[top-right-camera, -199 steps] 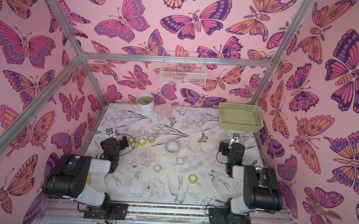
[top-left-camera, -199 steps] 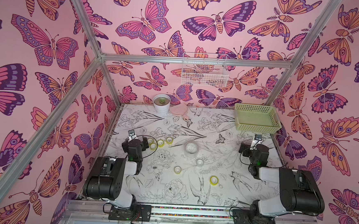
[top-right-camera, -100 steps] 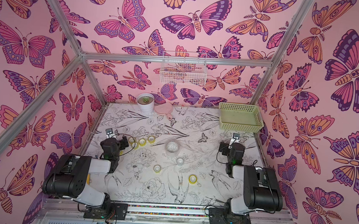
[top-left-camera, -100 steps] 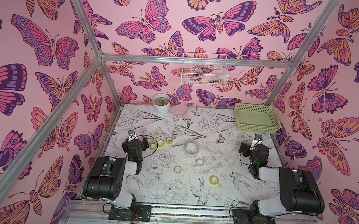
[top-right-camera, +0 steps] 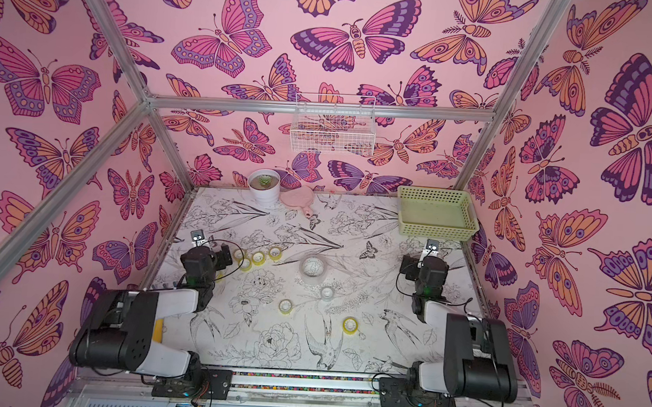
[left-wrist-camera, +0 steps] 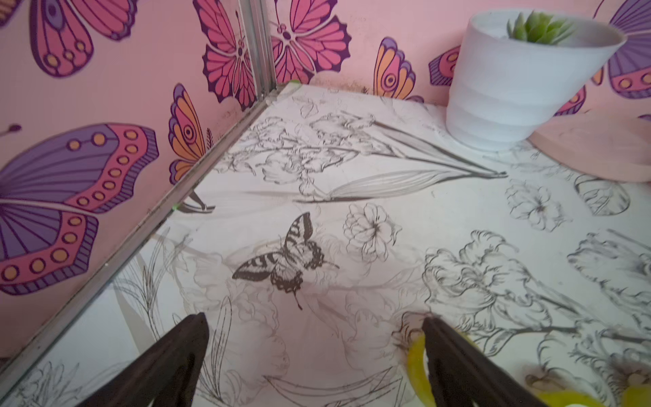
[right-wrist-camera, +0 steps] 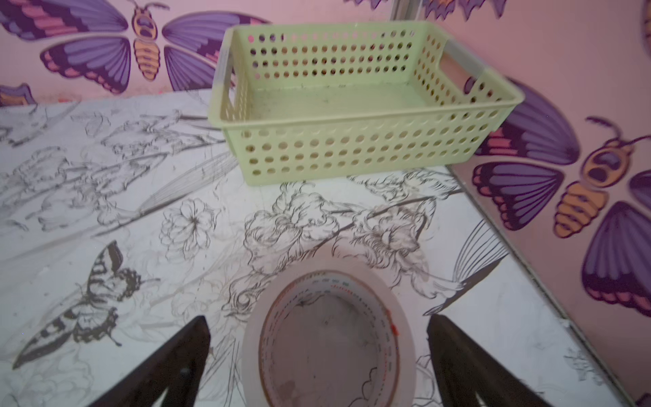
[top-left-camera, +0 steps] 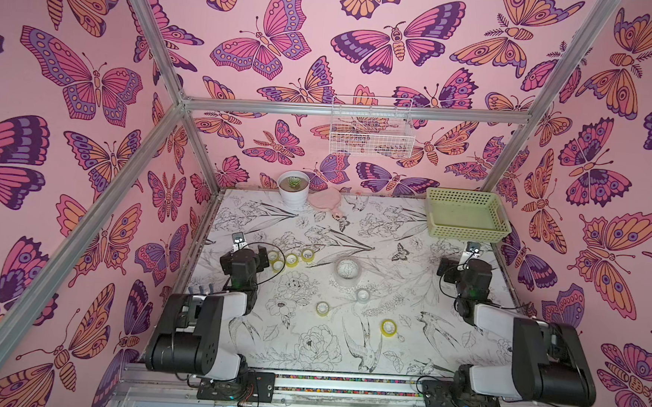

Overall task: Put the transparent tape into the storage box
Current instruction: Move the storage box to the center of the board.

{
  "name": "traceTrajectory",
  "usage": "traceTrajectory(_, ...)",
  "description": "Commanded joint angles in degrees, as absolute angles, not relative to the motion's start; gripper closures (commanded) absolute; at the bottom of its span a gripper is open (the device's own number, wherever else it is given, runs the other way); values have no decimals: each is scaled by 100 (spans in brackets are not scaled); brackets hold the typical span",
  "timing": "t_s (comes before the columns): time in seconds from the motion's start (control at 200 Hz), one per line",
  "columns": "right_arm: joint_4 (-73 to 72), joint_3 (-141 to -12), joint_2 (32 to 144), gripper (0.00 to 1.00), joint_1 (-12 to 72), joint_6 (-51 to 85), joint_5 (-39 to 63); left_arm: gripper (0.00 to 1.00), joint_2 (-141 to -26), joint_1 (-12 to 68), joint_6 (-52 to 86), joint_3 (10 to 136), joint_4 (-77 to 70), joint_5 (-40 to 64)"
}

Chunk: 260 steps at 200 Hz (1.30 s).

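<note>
Where the right pincer gapes, a tape roll (whitish) lies.

Enclosure seen from my station: pink walls printed with large purple, magenta and orange butterflies, joined by bare aluminium frame bars, with one side wall close outside my left jaws and the opposite one close outside my right jaws. Beneath both pairs of jaws lies a white tabletop drawn with black-line flowers, birds and butterflies. Ahead of my left jaws, at the back wall, a white pot with a small green succulent stands just beside a flat pink disc. A white wire basket hangs high on that wall, under soft, even light.
</note>
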<state>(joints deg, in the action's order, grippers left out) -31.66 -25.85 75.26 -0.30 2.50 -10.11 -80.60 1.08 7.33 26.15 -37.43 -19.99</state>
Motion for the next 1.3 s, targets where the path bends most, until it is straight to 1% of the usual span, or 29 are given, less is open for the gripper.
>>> traceTrajectory(0.0, -1780, -3089, 6709, 1, -62, 988, -1651, 0, -7466, 62, 1177, 3340, -2134, -2362)
traceTrajectory(0.065, -1467, -3206, 6347, 1, -62, 1572, -1852, 0, -7089, 17, 1768, 3918, -893, -2296)
traceTrajectory(0.12, -632, -3508, 5999, 1, -62, 2428, -2179, 0, -6918, -48, 2023, 4470, 83, -1810)
traceTrajectory(0.16, -201, -3734, 5838, 1, -77, 2785, -2262, 0, -6810, -61, 2343, 4779, 665, -1724)
traceTrajectory(0.205, 132, -3966, 5714, 1, -79, 2801, -2067, 0, -6690, -89, 2770, 5011, 1135, -1660)
traceTrajectory(0.28, 801, -4460, 5705, 1, -88, 2899, -1808, 0, -6535, -192, 2892, 5240, 1464, -963)
traceTrajectory(0.386, 1902, -5362, 6004, 1, -88, 2740, -1361, 0, -6471, -189, 3083, 5647, 2117, -754)
traceTrajectory(0.456, 2338, -5735, 6267, 1, -88, 2569, -1038, 0, -6460, -185, 3197, 5813, 2433, -621)
traceTrajectory(0.591, 2655, -5998, 6653, 1, -81, 2490, -634, 0, -6638, -161, 3155, 6086, 2910, -299)
traceTrajectory(0.696, 2654, -6036, 6898, 1, -73, 2553, -462, 0, -7222, -104, 2947, 6615, 3725, -177)
traceTrajectory(0.721, 2642, -6057, 6970, 1, -63, 2560, -445, 0, -7526, -68, 2855, 6722, 3863, -98)
traceTrajectory(0.786, 2713, -6218, 7301, 1, -21, 2504, -375, 0, -7822, -23, 2860, 6884, 3998, 229)
traceTrajectory(0.861, 2987, -6653, 7907, 1, 50, 2358, -500, 0, -7917, -13, 2941, 6887, 3945, 745)
traceTrajectory(0.966, 3715, -7683, 9043, 1, 128, 2124, -611, 0, -7804, -9, 2912, 6673, 3612, 870)
traceTrajectory(1.037, 4233, -8551, 9875, 1, 211, 1933, -703, 0, -7694, -54, 3155, 6556, 3515, 615)
traceTrajectory(1.187, 4593, -9978, 11182, 1, 442, 1571, -1106, 0, -7561, -185, 3236, 6532, 3491, 826)
traceTrajectory(1.297, 4657, -10861, 11986, 1, 475, 1463, -1128, 0, -7440, -186, 3331, 6504, 3494, 909)
